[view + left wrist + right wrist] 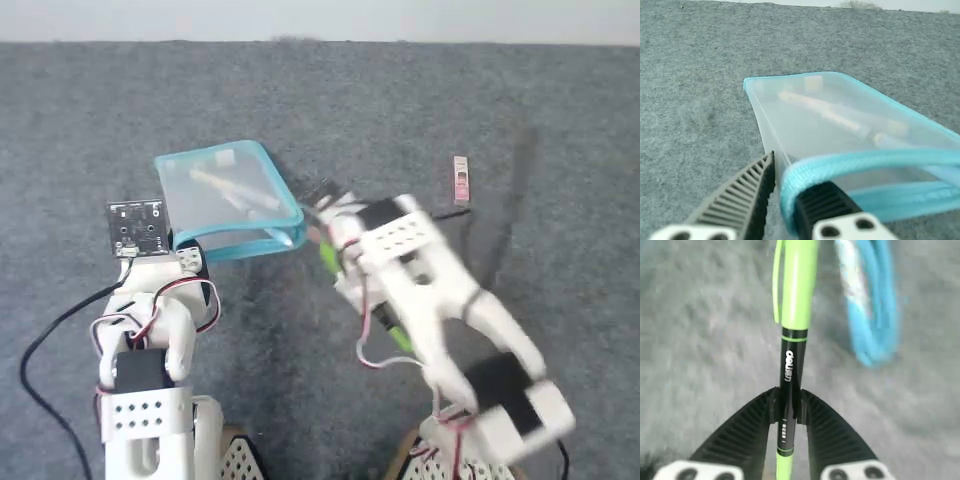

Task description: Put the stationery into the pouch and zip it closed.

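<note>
Going lime green along most of the pen (797, 285), flipping to black with a thin green ring right where the right gripper (789, 396) is pinching it. Rocking black ribbed fingers (750, 425) on white bodies, same deal on the left gripper (785, 175). Showing frosted see-through plastic on the pouch (830, 115) clamped in that left gripper, edged in turquoise zip tape (865, 160). Catching pale cream on the stationery (840, 117) inside. Getting speckled grey from the mat (400, 100) underneath everything. Flashing pink on the small item (460, 180) out past the right gripper.
</note>
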